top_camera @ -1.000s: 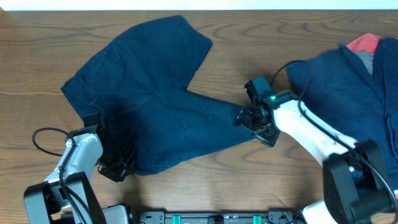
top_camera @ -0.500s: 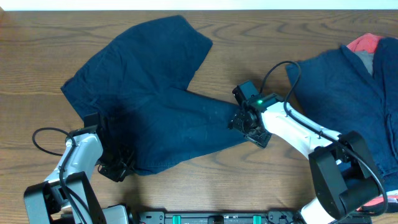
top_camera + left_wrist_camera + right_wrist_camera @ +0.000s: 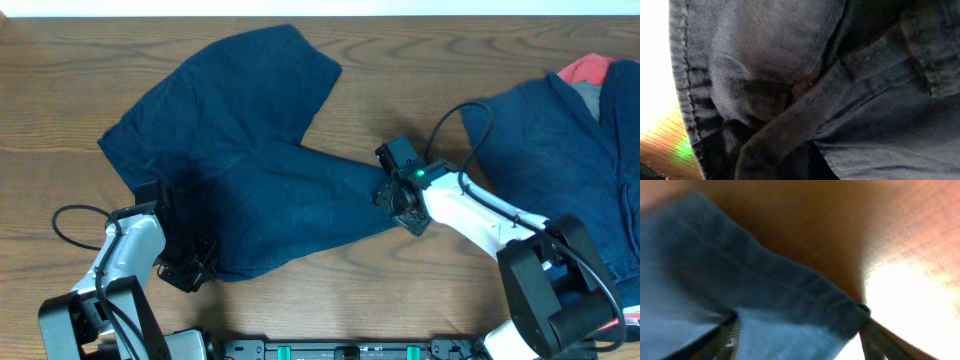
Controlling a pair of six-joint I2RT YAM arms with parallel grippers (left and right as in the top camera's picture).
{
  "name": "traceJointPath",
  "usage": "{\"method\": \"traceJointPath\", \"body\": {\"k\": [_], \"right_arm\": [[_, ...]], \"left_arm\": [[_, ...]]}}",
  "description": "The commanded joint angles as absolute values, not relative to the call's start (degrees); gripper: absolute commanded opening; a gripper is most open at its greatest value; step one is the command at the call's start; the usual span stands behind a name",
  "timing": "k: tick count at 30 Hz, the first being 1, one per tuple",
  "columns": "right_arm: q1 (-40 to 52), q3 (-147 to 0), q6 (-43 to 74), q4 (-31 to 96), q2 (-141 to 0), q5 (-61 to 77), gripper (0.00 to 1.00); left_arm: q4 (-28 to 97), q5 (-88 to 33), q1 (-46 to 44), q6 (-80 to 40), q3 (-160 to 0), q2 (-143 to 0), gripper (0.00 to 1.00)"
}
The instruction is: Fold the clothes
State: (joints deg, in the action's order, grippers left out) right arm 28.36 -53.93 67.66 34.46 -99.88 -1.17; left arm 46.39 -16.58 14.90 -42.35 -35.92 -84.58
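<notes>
- Navy shorts (image 3: 250, 170) lie spread out in the middle of the wooden counter (image 3: 400, 80).
- Left tool (image 3: 190, 262) sits at the shorts' near corner; I cannot tell if it grips.
- Right tool (image 3: 393, 195) is open, with a leg hem (image 3: 805, 295) between its fingers (image 3: 722, 337).

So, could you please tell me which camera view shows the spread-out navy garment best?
The overhead view: it shows nearly the whole navy garment spread across the table, with its outline clear. The left wrist view shows only close-up seams and folds; the right wrist view shows just a blurred hem corner.
</notes>
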Motion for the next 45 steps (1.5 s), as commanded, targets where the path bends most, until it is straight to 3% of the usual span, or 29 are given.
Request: {"method": "traceJointPath", "body": {"k": [1,5,14,25,34,41,45], "right_arm": [[28.5,-49.4,69.2,31.8,-102.1,-2.7,0.5],[28.2,-49.1,67.7,31.7,-102.1,-5.7,0.01],[20.0,-52.1,57.8,39.3,-96.0,-5.8,0.01],[4.1,-53.3,44.3,53.2,-73.5,-6.7,0.01],[2.9,-54.2,39.0,62.6,-58.5,-9.1,0.01],[2.9,-62.7,28.7,61.1,-53.1,-10.7,0.01],[3.0,-67.3,22.9,55.9,-53.5,-10.3,0.01]], "left_arm": [[45.3,-15.8,15.0,-41.5,-35.5,-85.3,0.06],[45.3,-15.9,15.0,-40.9,-35.5,-85.3,0.06],[45.3,-24.2,13.1,-32.5,-36.4,-84.7,0.06],[46.4,-26.6,-3.0,-31.7,-37.0,-72.6,0.06],[54.6,-26.5,-6.7,-31.7,-37.9,-50.6,0.06],[57.6,-25.8,-6.7,-31.8,-43.2,-33.8,0.06],[55.2,-19.1,-6.7,-32.2,-46.1,-30.0,0.06]]}}
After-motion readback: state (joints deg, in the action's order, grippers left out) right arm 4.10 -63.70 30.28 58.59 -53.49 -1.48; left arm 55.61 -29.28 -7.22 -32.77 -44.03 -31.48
